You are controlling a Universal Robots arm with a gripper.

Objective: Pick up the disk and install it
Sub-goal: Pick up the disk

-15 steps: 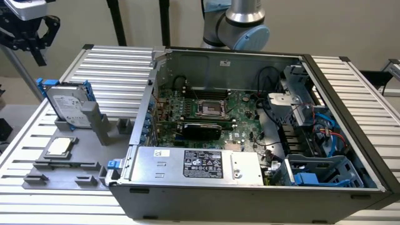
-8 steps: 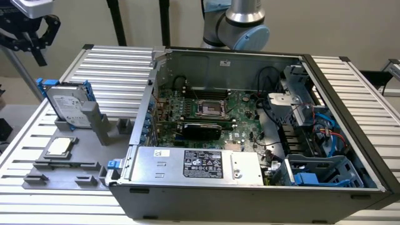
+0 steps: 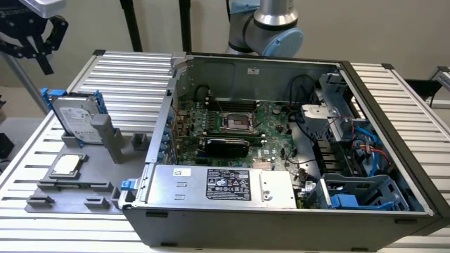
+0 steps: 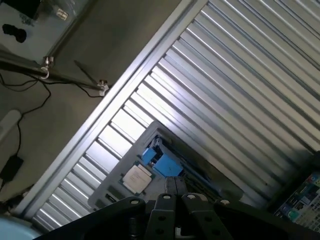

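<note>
The disk (image 3: 76,120) is a silver-grey drive with a white label in a bright blue bracket. It stands on edge in a grey holder (image 3: 105,142) on the exterior view's left, outside the computer case. My gripper (image 3: 39,52) hangs high above and behind it, well apart from it, at that view's upper left. In the wrist view the disk (image 4: 161,161) appears edge-on far below my gripper (image 4: 175,181). The fingers (image 4: 170,186) are pressed together with nothing between them.
A small square processor chip (image 3: 67,164) lies on the grey fixture in front of the disk. The open computer case (image 3: 162,126) holds the motherboard (image 3: 239,124), a silver power supply (image 3: 221,184) and a blue drive cage (image 3: 365,192) at the exterior view's lower right.
</note>
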